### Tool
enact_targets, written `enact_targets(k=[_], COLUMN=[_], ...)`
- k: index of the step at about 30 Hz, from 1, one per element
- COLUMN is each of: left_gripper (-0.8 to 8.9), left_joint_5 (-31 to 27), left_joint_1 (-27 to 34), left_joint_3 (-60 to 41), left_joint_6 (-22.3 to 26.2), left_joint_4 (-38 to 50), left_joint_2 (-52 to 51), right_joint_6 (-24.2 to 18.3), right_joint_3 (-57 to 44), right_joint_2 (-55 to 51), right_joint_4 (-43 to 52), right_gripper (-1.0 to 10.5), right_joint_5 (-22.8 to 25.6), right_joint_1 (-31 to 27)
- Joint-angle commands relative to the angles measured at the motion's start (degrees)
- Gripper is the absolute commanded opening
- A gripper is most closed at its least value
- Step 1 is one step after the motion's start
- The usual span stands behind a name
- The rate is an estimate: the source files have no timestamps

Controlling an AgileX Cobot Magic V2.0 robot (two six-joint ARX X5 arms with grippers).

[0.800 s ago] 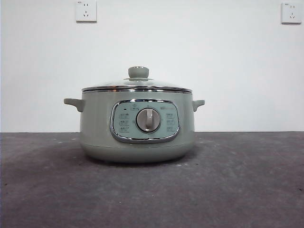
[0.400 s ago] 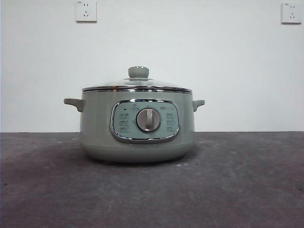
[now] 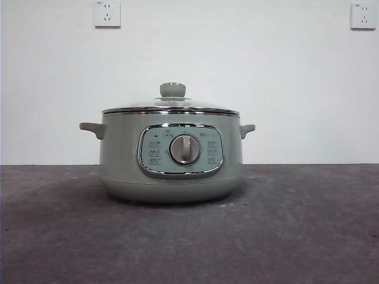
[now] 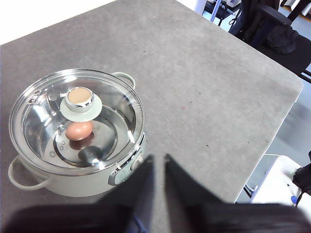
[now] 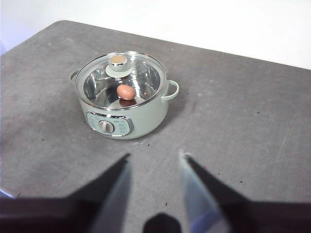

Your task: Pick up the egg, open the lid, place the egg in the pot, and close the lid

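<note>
The pot (image 3: 170, 157) stands upright on the dark grey surface (image 3: 308, 236), its chrome-framed control panel (image 3: 180, 150) and silver dial (image 3: 185, 149) facing the front camera, with one small side handle (image 3: 92, 129) jutting out at each side. The lid (image 3: 170, 106) sits closed and level on the pot's rim, its pale green knob (image 3: 172, 90) on top. In the front view nothing of either arm shows, and the egg cannot be seen there, since the pot's wall hides the inside. Both wrist views look down through the clear glass: the egg (image 4: 78, 130) lies inside the pot on the shiny metal floor, just beside the middle and partly under the knob (image 4: 80, 100) as seen from the left wrist. From the right wrist it shows as a reddish-brown oval (image 5: 125, 91) below the lid (image 5: 121, 80). The left gripper (image 4: 156, 167) hangs above the surface near the pot's panel side, touching nothing; its fingers (image 4: 143, 182) stand slightly apart with a narrow gap and hold nothing. The right gripper (image 5: 154, 162) hovers well apart from the pot (image 5: 121, 104), over bare surface in front of the panel, its fingers (image 5: 116, 189) partly open and empty. Two wall sockets (image 3: 107, 13) sit high on the white wall behind.
</note>
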Motion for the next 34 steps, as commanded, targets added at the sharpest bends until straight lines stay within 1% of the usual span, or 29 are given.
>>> enact_targets(k=[1, 3, 6, 20, 24, 28, 30, 32, 34], left_gripper=[-0.08, -0.06, -0.04, -0.04, -0.04, -0.04, -0.04, -0.04, -0.04], left_joint_5=[0.39, 0.37, 0.37, 0.39, 0.39, -0.04, -1.6, -4.31, -5.42], left_joint_1=[0.07, 0.07, 0.07, 0.07, 0.09, 0.26, 0.33, 1.66, 4.37], left_joint_3=[0.07, 0.07, 0.07, 0.07, 0.07, 0.07, 0.04, 0.04, 0.02], left_joint_6=[-0.15, -0.15, -0.15, -0.2, 0.15, 2.86, 4.7, 8.17, 12.66], left_joint_4=[0.07, 0.09, 0.15, 0.13, 1.57, 1.64, 2.45, 4.48, 6.03], left_joint_2=[0.02, 0.02, 0.02, 0.13, 0.42, 0.63, 0.68, 0.42, -0.7], right_joint_6=[0.0, 0.13, 2.19, 2.14, 2.14, 2.16, 2.16, 2.14, 2.14], right_joint_3=[-0.37, -0.37, -0.35, -0.35, -0.35, -0.35, -0.35, -0.35, -0.35], right_joint_2=[0.02, 0.02, 0.02, 0.02, 0.02, 0.02, 0.02, 0.02, 0.02], right_joint_4=[-1.51, -1.51, -1.49, -1.49, -1.49, -1.49, -1.49, -1.49, -1.49], right_gripper=[-0.1, -0.1, 0.0, 0.0, 0.0, 0.0, 0.0, 0.0, 0.0], right_joint_5=[0.24, 0.26, 0.24, 0.24, 0.24, 0.24, 0.24, 0.24, 0.24], right_joint_1=[0.04, 0.04, 0.04, 0.04, 0.04, 0.04, 0.04, 0.04, 0.04])
